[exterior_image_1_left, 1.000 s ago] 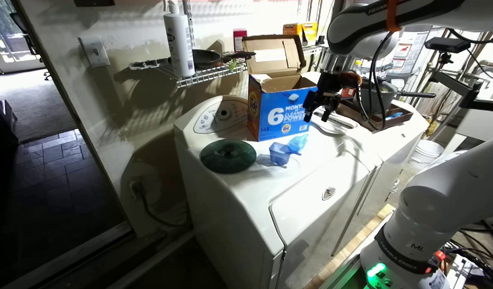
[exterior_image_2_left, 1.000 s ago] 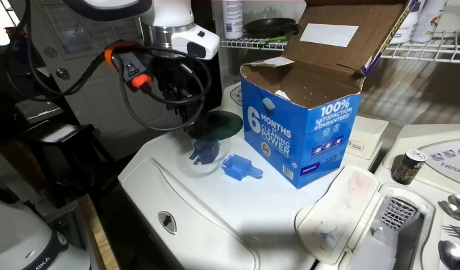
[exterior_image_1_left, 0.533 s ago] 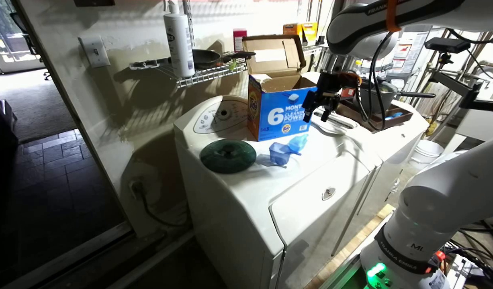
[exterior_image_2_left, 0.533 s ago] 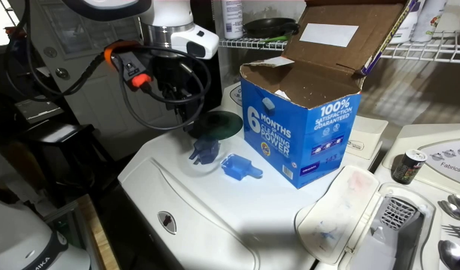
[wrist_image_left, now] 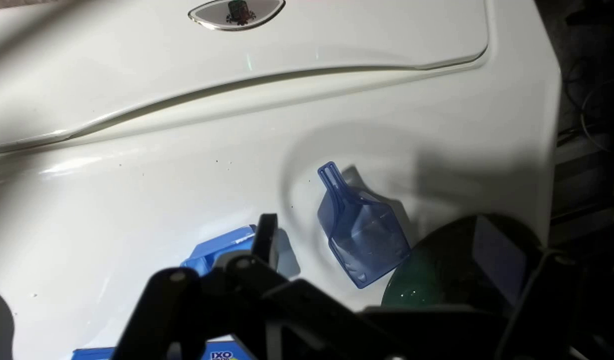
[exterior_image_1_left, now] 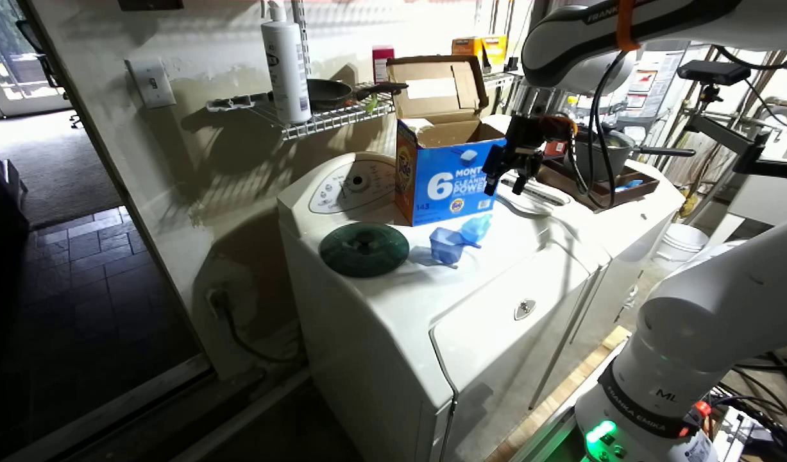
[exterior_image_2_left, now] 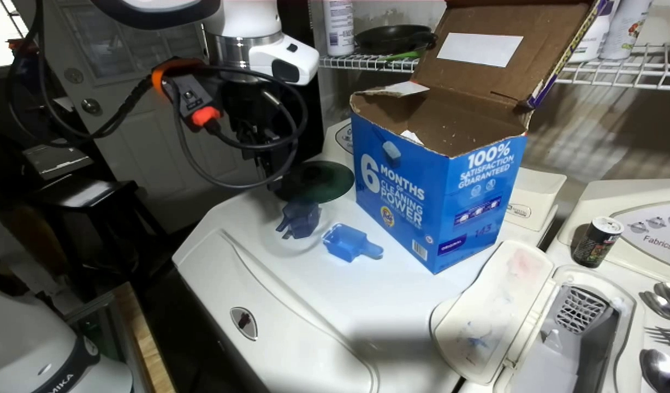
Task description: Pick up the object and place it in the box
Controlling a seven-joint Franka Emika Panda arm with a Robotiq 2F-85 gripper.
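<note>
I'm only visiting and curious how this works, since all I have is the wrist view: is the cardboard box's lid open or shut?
Observer: Open. In both exterior views the lid of the box stands raised.

Visitor: Nice. Are we resting on something, or up in the air?

Observer: Up in the air: an exterior view shows the gripper hanging clear of the white machine below.

Visitor: Is there anything around that I can't see at all?

Observer: Yes, in an exterior view a dark can stands near a panel marked "Fabrics".
</note>
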